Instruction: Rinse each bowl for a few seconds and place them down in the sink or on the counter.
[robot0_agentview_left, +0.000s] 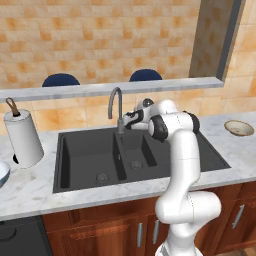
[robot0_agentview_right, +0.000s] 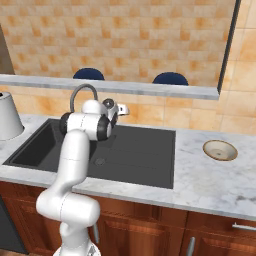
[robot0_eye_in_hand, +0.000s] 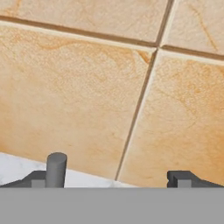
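Nearest you in the hand view stand the two dark fingertips (robot0_eye_in_hand: 179, 178) of the gripper (robot0_eye_in_hand: 111, 180), set far apart at the lower edge with nothing between them; you may read the jaws as fully spread and empty. Close behind them you see orange wall tiles (robot0_eye_in_hand: 87, 96) crossed by brown grout lines, a strip of pale counter (robot0_eye_in_hand: 17, 168) at lower left, and a grey cylindrical post (robot0_eye_in_hand: 56, 168) rising just beside the left fingertip, likely the tap's handle.

In the left base view, note the white arm (robot0_agentview_left: 182, 165) rising from the lower right, its hand reaching over the rear of the sink (robot0_agentview_left: 90, 152) and lying close to the base of the gooseneck tap (robot0_agentview_left: 116, 107). The gripper (robot0_agentview_left: 131, 119) points toward the tiled wall.

The tan bowl (robot0_agentview_left: 239, 128) with the darker rim sits upright on the counter to the right of the sink, well apart from the gripper; you see it likewise in the right base view (robot0_agentview_right: 220, 150). The pale blue bowl (robot0_agentview_left: 3, 173) appears at the left edge of the left base view, on the counter left of the sink, cut off by the frame. Near it stands a white paper-towel roll (robot0_agentview_left: 22, 137). Two dark blue chair tops (robot0_agentview_left: 60, 80) show behind the grey ledge (robot0_agentview_left: 110, 88).
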